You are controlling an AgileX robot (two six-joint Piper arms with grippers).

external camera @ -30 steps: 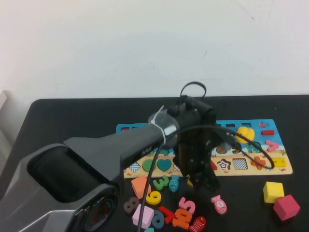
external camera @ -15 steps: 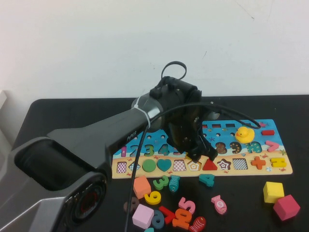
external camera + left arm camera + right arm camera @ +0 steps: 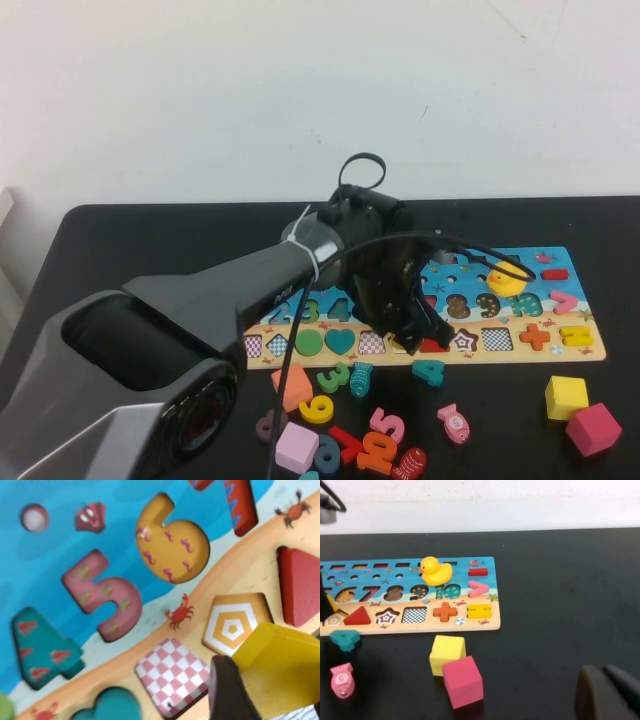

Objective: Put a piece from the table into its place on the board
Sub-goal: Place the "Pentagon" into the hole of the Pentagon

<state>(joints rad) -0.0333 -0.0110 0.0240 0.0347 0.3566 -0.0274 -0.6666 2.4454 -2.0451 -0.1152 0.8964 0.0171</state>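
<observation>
Status: insertion under way, not complete.

Left side of high view: loose pieces (image 3: 330, 410) on the table (image 3: 130, 240) ahead of the board (image 3: 585, 350), among them orange, pink and green shapes and numbers. Not yet placed.

Centre: left gripper (image 3: 420, 335) low over the board's tan strip, just above the slot row between the checkered square and the red triangle (image 3: 436, 345). Jaws part open and clamped on the piece (image 3: 280, 667), as seen in the left wrist view. One dark finger (image 3: 231, 690) pressed against the piece's near edge; other finger out of frame.

Piece position: held clear of the board, just beside the pentagon slot (image 3: 239, 622), overlapping that slot's lower corner in the wrist view. Slot pattern visible, so slot empty. Not seated.

Orientation: piece flat face roughly parallel to the board, slightly tilted by the look of its visible side wall. No true long axis on a pentagon. Which way its apex points relative to the slot's apex: cannot tell, since only part of the outline shows.

Remaining, as judged: shift over the slot, match rotation, lower, release, withdraw.

Right side: yellow duck (image 3: 508, 280) standing on the board's blue area; yellow cube (image 3: 566, 397) and pink cube (image 3: 593, 428) on the table. Right gripper (image 3: 607, 692) parked high over the table, well apart from the board; fingers close together, nothing held.
</observation>
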